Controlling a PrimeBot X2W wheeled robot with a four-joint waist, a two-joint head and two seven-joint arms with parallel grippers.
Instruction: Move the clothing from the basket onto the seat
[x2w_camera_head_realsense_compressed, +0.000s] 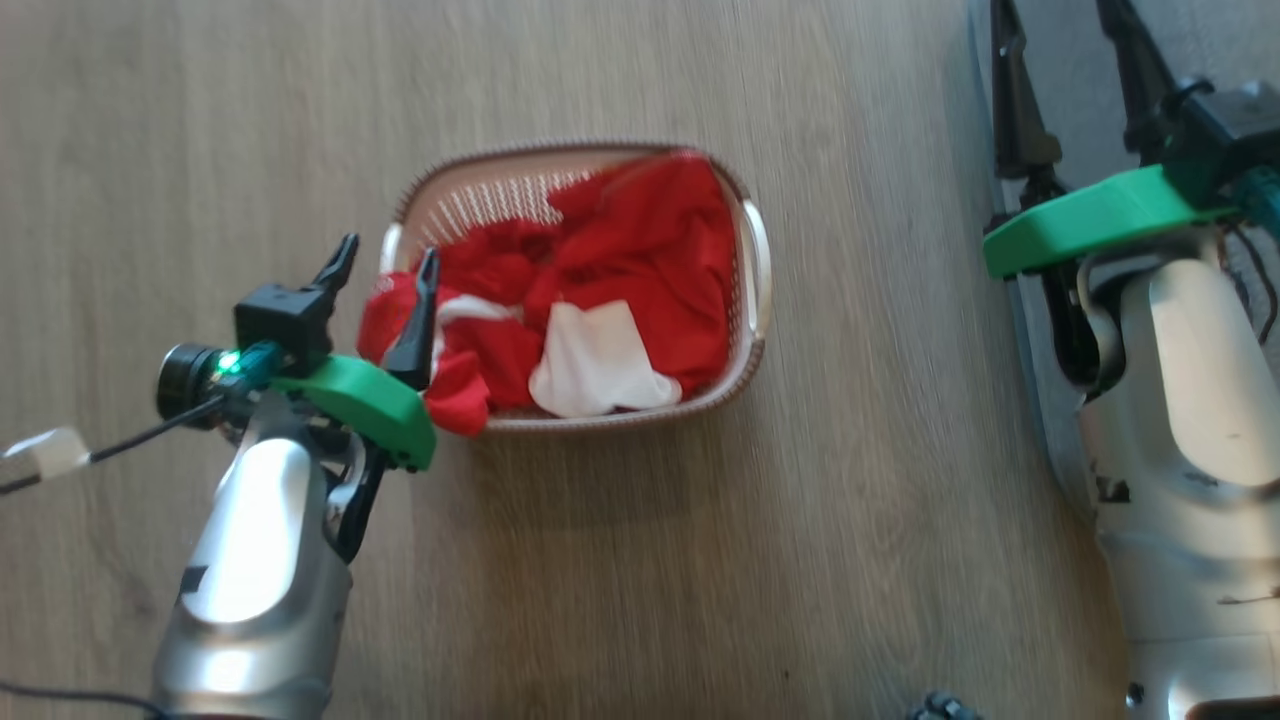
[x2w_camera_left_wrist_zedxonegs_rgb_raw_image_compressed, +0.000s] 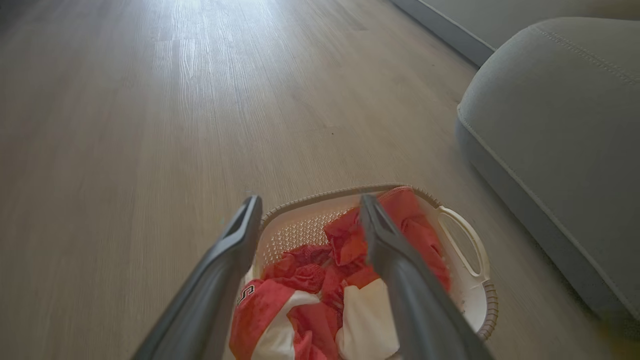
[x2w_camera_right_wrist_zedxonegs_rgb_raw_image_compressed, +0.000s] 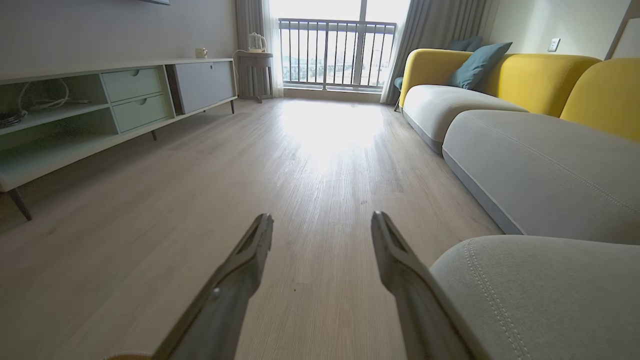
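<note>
Clothing (x2w_camera_head_realsense_compressed: 610, 270) fills the basket (x2w_camera_head_realsense_compressed: 755, 260) at the middle of the head view, on the wood floor. The basket's long axis runs left to right across the robot's front, and the red heap follows it, with one fold spilling over the left end. The left gripper (x2w_camera_head_realsense_compressed: 389, 250) is spread wide and holds nothing, its inner finger poised over that spilled fold, so this arm is by far the nearer. The right gripper (x2w_camera_head_realsense_compressed: 1065, 40) is well apart at the far right, over the edge of the seat (x2w_camera_head_realsense_compressed: 1075, 120).

In the left wrist view the clothing lies just ahead of and below the parted fingers, and the seat is off to the right.

In the right wrist view the fingers stand wide and empty above bare floor, with the seat's rounded corner just beside the right one.
</note>
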